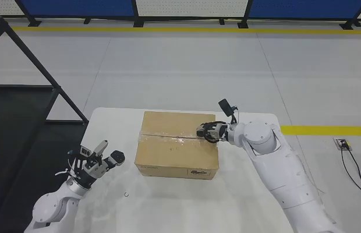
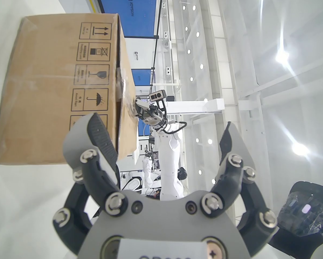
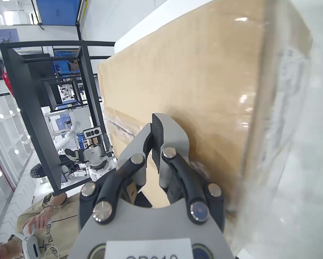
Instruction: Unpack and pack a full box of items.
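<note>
bright, even overhead light. ceiling lamps (image 2: 282, 55) flare into starbursts in the left wrist view. tape (image 3: 288, 87) on the box (image 3: 193, 76) glares. table (image 1: 239, 198) shadows faint. wrist views bow at edges.

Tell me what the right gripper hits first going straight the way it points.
Probably the cardboard box: the right gripper sits shut at its taped top, contact unclear.

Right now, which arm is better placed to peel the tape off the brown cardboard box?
Right. The right arm has its jaws shut at the clear tape seam on top of the brown cardboard box; the left arm hangs beside the box, jaws open.
</note>
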`<action>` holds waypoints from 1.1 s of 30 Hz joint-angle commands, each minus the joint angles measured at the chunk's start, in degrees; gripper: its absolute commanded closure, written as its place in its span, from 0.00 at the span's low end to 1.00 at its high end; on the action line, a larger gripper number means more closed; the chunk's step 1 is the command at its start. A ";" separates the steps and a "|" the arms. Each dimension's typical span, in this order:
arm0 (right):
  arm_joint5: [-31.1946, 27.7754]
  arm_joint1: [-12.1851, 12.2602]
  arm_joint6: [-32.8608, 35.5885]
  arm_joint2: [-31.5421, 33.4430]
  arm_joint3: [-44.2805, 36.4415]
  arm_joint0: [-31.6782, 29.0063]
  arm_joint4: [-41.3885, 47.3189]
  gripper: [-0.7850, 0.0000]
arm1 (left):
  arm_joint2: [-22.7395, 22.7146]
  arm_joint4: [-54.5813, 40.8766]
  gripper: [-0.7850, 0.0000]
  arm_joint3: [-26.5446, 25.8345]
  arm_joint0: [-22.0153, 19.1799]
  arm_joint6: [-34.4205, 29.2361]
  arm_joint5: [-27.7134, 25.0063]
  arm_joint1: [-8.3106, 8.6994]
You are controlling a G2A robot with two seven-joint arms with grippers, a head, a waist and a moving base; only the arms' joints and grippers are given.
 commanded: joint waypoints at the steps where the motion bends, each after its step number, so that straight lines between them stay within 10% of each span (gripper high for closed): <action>1: 0.32 0.36 -0.39 1.05 -0.50 -0.77 -0.16 1.00 | 0.08 0.05 0.00 0.03 -0.02 0.14 -0.01 0.02; 33: -0.52 5.03 3.90 12.79 -9.34 -11.00 4.25 1.00 | 1.93 0.84 0.00 0.49 -1.49 1.36 0.49 0.32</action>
